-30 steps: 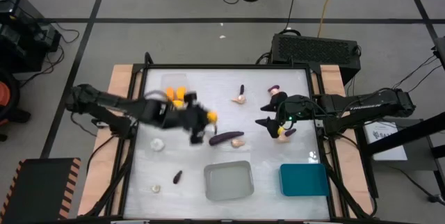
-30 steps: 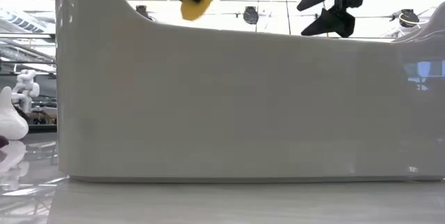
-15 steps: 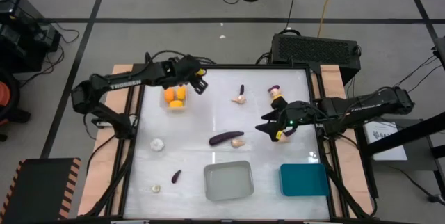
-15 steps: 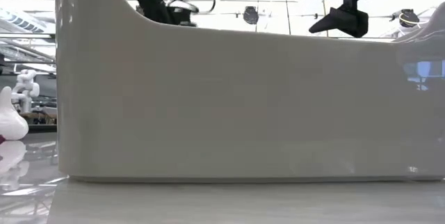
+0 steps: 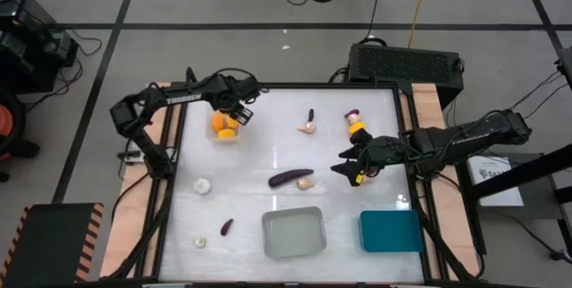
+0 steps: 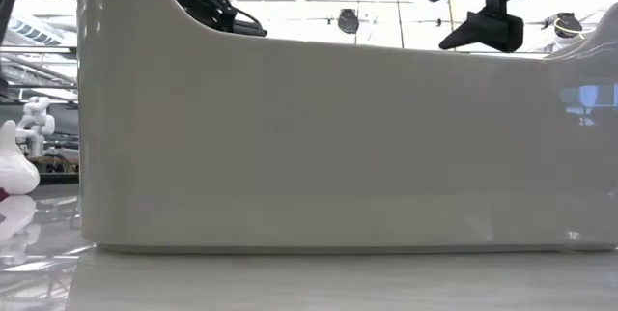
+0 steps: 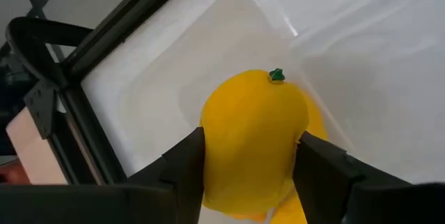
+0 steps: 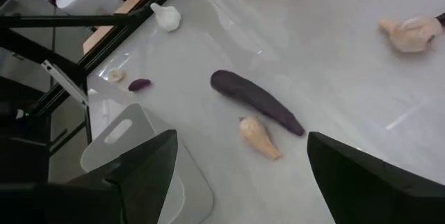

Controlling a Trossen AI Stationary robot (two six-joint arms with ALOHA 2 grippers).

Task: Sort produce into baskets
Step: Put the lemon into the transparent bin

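Observation:
My left gripper (image 5: 238,111) is at the table's far left, over the clear basket (image 5: 225,127), and is opening around a yellow lemon-like piece (image 7: 254,133). Other orange-yellow pieces lie in that basket. My right gripper (image 5: 345,165) is open and empty, above the table right of centre. A long purple eggplant (image 5: 290,178) and a cream bulb (image 5: 307,182) lie on the table just left of it. The grey basket (image 5: 293,232) and the teal basket (image 5: 391,231) stand at the near edge. My left gripper still has the yellow piece by its two opposite sides (image 7: 212,147) between its two fingers. The fingers slant downward. The piece's green stem end (image 7: 277,76) points away from the wrist. The piece is lifted clear, above the clear basket's floor (image 7: 208,36).
A garlic bulb (image 5: 203,184), a small eggplant (image 5: 227,226) and a small bulb (image 5: 200,242) lie at the near left. More produce lies at the far middle (image 5: 309,122) and far right (image 5: 355,120). A black vented box (image 5: 407,60) stands behind the table.
My left gripper has carried the yellow piece from the table's middle toward the far left corner, and now is opening around it over the clear basket. My right gripper has stayed open near the same spot.

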